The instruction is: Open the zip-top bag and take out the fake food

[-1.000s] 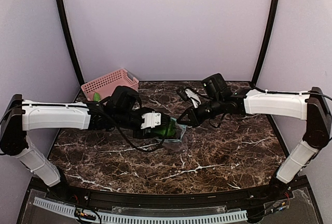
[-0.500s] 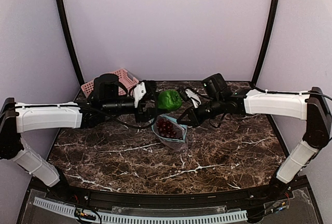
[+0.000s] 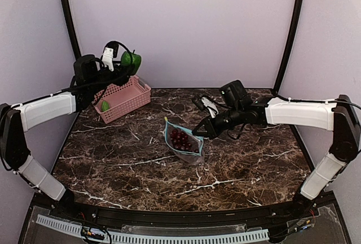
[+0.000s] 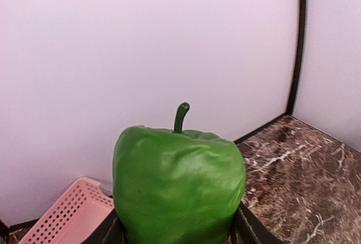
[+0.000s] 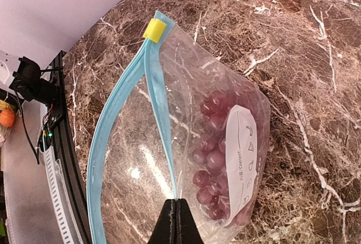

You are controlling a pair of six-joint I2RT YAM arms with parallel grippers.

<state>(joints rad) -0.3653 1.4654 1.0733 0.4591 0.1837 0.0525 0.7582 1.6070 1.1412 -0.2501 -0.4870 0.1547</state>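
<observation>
Stretching wide and glossy, brown marble table [image 3: 242, 170] veined white, keeping open room between bag and near rail. Hugging the far-left corner by the wall, pink slotted plastic basket [image 3: 121, 98], cradling a small green piece [image 3: 105, 106]. Clamping a smooth, lumpy green pepper [image 4: 177, 187] in the half-spread left gripper [image 3: 127, 64], high above that basket. Lying mid-table, crinkly clear zip-top bag [image 5: 141, 159], teal strip parted, bunching dark red grapes [image 5: 217, 165] inside. Pinching the bag's rim with the fully closed right gripper [image 5: 177, 224].
</observation>
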